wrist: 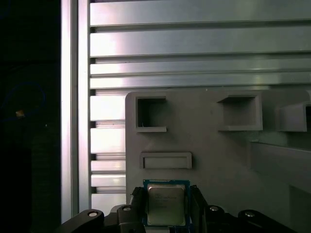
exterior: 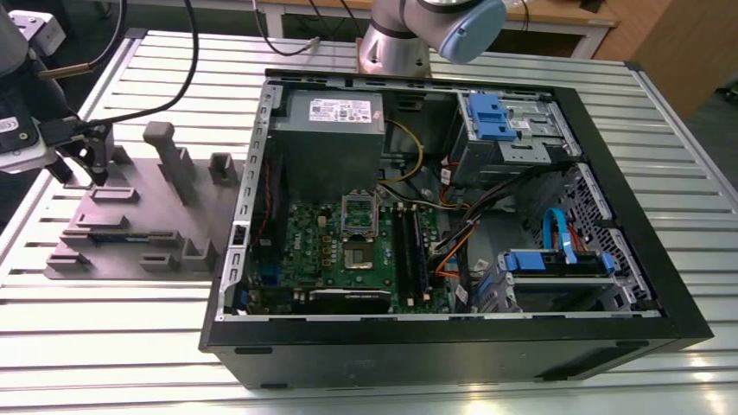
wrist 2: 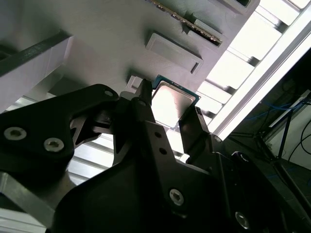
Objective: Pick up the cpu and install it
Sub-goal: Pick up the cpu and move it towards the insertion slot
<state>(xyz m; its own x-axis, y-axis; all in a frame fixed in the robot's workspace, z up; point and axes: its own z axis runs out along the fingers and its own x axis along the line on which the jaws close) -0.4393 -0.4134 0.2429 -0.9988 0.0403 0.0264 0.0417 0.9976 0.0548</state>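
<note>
In both wrist views the cpu (wrist: 166,204) (wrist 2: 171,103), a small square chip with a shiny metal top and a blue-green rim, sits between my two black fingers. My gripper (wrist: 166,208) (wrist 2: 172,106) is shut on the cpu, one finger against each of two opposite edges. In the exterior view my gripper (exterior: 79,178) hangs just over the far corner of a grey fixture tray (exterior: 127,233) at that view's left. It is well apart from the green motherboard (exterior: 334,251) and its silver socket frame (exterior: 359,226) inside the open computer case (exterior: 461,346).
The grey tray (wrist: 209,145) has raised posts (exterior: 171,160) and recessed pockets (wrist: 150,114) close to my fingers. The table top is slatted metal (exterior: 116,328). Inside the case are a grey power supply (exterior: 328,121), blue drive brackets (exterior: 490,117) and loose cables (exterior: 461,233). The arm's base (exterior: 398,47) stands behind the case.
</note>
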